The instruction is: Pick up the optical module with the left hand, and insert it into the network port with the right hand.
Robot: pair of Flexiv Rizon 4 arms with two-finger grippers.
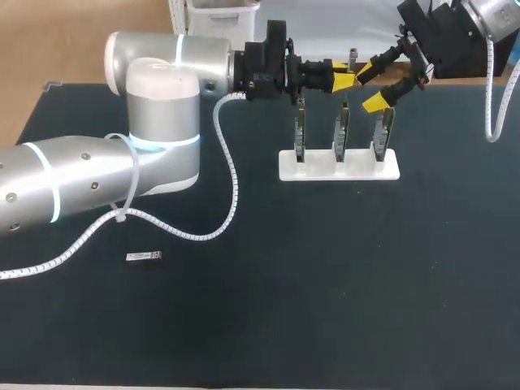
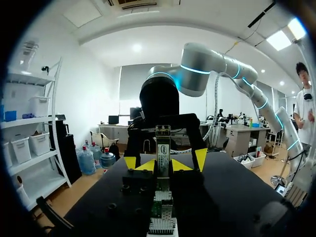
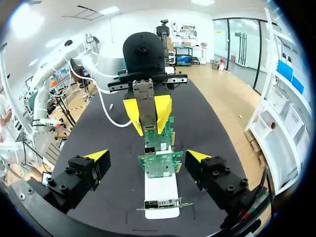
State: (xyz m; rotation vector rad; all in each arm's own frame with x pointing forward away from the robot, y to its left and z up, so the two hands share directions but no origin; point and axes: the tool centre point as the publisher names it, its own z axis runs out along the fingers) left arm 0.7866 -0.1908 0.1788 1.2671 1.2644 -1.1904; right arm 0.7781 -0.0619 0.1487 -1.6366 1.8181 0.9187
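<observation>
My left gripper (image 1: pixel 344 76) reaches across to the table's middle back and is shut on a slim metal optical module (image 2: pixel 163 148), which sticks out past its yellow tips. Facing it, my right gripper (image 1: pixel 370 85) is open, one finger on each side of the left gripper's tips. In the right wrist view the module (image 3: pixel 144 101) hangs ahead of my open right gripper (image 3: pixel 148 157), above the green network cards (image 3: pixel 160 148). Three cards (image 1: pixel 342 130) stand upright in a white base (image 1: pixel 339 169) just below both grippers.
A second small metal module (image 1: pixel 144 257) lies on the black table at the front left. My left arm's white cable (image 1: pixel 231 179) loops over the table to the left of the base.
</observation>
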